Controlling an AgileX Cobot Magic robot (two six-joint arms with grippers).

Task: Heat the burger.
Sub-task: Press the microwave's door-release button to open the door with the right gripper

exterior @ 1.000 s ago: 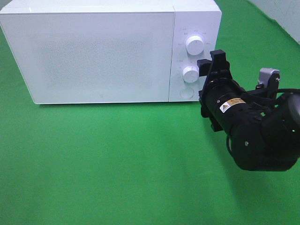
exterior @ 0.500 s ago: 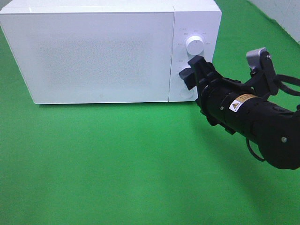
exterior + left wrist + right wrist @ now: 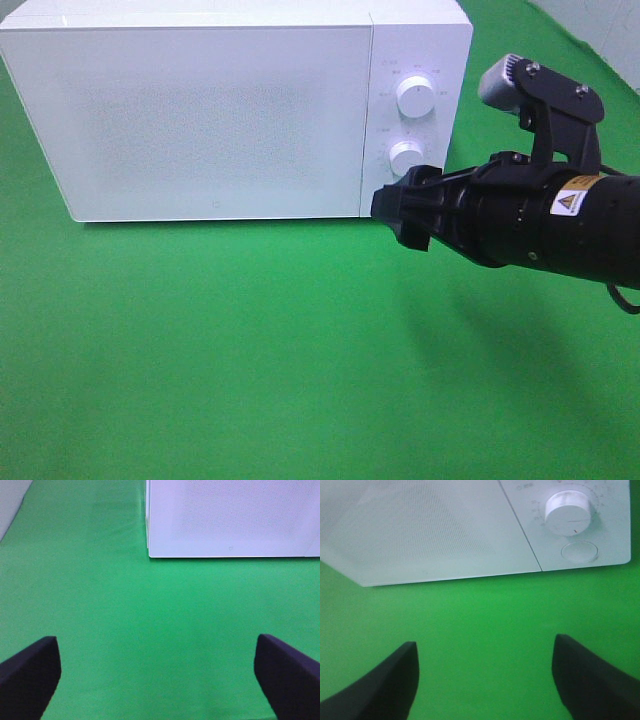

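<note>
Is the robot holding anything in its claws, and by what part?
Nothing is held. The left gripper and the right gripper are both open and empty, near the closed microwave.

The left pincer (image 3: pixel 156 645) hangs over the green counter (image 3: pixel 100 605) with its jaws spread wide. Its two dark fingers (image 3: pixel 30 675) stand well apart, and green cloth shows between them. Ahead of the pincer, toward one o'clock, the white microwave (image 3: pixel 232 517) stands on the counter, its speckled door (image 3: pixel 240 510) facing the pincer. Out at eleven o'clock a pale strip (image 3: pixel 10 500) borders the green.
</note>
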